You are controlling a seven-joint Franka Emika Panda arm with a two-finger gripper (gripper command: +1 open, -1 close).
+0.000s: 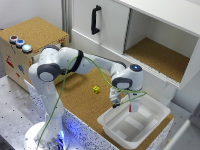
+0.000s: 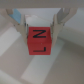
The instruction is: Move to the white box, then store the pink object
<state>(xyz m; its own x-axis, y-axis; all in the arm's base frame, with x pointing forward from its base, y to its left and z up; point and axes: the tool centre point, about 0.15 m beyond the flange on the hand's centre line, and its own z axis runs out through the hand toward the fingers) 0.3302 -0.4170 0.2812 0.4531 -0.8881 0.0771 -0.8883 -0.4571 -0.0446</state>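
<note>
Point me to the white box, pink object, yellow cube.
white box (image 1: 161,112): exterior view, far rim.
pink object (image 2: 39,41): wrist view, lettered face, between the hand's fingers.
yellow cube (image 1: 96,89): exterior view, top face, on the cork.

The exterior view looks down from high up and some way off, taking in the arm (image 1: 75,62), tabletop (image 1: 80,102) and white box (image 1: 134,121). The wrist view sits very close — looking between the fingers (image 2: 18,24) into that box (image 2: 12,60), the region both views share.
</note>
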